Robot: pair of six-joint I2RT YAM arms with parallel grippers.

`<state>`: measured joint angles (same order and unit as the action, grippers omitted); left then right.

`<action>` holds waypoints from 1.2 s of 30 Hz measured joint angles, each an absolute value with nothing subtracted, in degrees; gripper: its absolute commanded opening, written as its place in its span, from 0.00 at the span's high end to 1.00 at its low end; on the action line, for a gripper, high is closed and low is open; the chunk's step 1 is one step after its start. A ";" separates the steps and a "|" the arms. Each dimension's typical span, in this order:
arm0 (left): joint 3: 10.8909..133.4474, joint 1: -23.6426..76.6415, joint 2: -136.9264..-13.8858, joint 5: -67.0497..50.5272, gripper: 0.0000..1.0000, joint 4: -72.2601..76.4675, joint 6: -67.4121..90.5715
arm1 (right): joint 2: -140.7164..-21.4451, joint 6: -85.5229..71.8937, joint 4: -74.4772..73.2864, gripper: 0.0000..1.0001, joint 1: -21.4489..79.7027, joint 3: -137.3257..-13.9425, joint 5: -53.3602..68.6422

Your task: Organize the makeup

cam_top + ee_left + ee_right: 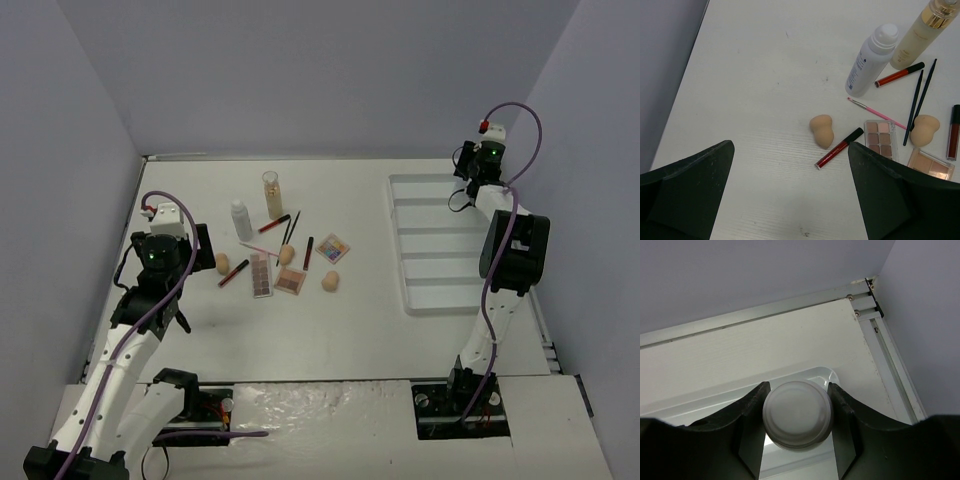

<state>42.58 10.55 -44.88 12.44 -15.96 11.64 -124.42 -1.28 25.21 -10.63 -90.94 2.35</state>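
The makeup lies in a loose cluster at mid-table. It includes a white bottle (241, 220) (871, 61), a clear amber-liquid bottle (271, 194) (920, 32), beige sponges (222, 263) (822, 130), eyeshadow palettes (262, 274) (880, 138), red lip tubes (234, 273) (839, 148) and thin brushes (290, 228) (914, 106). My left gripper (205, 250) (790, 145) hangs open and holds nothing, just left of the nearest sponge and lip tube. My right gripper (468, 180) (797, 385) is shut on a second white bottle (797, 412), seen end-on, over the far right corner of the white tray (440, 250) (825, 375).
The compartmented tray takes up the right side of the table. Grey walls close the table in at the left, back and right. A metal rail (885, 350) runs along the right edge, close beside the tray.
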 measured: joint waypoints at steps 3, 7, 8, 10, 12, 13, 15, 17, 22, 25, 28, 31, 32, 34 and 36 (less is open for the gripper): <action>42.44 10.55 -44.84 12.36 0.03 -15.86 11.45 | -124.50 -1.28 26.12 0.98 -10.77 -90.94 2.33; 42.39 10.55 -44.84 12.25 0.03 -15.61 11.21 | -124.64 -1.30 26.57 0.83 -10.81 -90.79 2.35; 42.39 10.55 -44.84 12.24 0.03 -15.59 11.18 | -124.64 -1.30 26.65 0.78 -10.81 -90.69 2.35; 42.39 10.55 -44.84 12.23 0.03 -15.55 11.13 | -124.64 -1.30 26.79 0.72 -10.81 -90.47 2.35; 42.39 10.55 -44.84 12.23 0.03 -15.55 11.11 | -124.64 -1.28 26.82 0.65 -10.81 -90.16 2.35; 42.39 10.55 -44.84 12.23 0.03 -15.55 11.11 | -124.64 -1.27 26.82 0.61 -10.82 -90.02 2.35; 42.39 10.55 -44.84 12.23 0.03 -15.55 11.10 | -124.64 -1.26 26.78 0.54 -10.83 -89.64 2.35; 42.39 10.55 -44.84 12.21 0.03 -15.55 11.09 | -124.64 -1.26 26.78 0.45 -10.83 -89.40 2.38; 42.39 10.55 -44.84 12.02 0.03 -15.55 11.09 | -124.64 -0.36 27.15 0.24 -10.83 -89.34 2.92; 42.39 10.55 -44.78 12.01 0.03 -15.55 11.09 | -124.64 0.22 27.18 0.13 -10.83 -89.34 3.42; 42.39 10.53 -44.63 12.01 0.03 -15.55 11.09 | -124.49 0.47 27.18 0.01 -10.82 -89.05 3.86; 42.39 10.55 -44.24 12.01 0.03 -15.57 11.07 | -123.85 1.12 26.56 0.00 -10.71 -88.60 4.01; 42.39 10.55 -44.10 12.01 0.03 -15.57 11.07 | -123.59 1.45 26.19 0.00 -10.65 -88.56 4.03; 42.39 10.55 -43.87 11.99 0.03 -15.57 11.07 | -122.51 2.04 24.93 0.00 -10.41 -88.49 4.03; 42.39 10.55 -43.71 11.97 0.03 -15.57 11.07 | -120.05 2.66 23.53 0.00 -10.39 -87.65 4.03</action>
<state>42.39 10.55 -43.71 11.97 -15.57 11.07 -120.05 2.66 23.53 -10.39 -87.65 4.03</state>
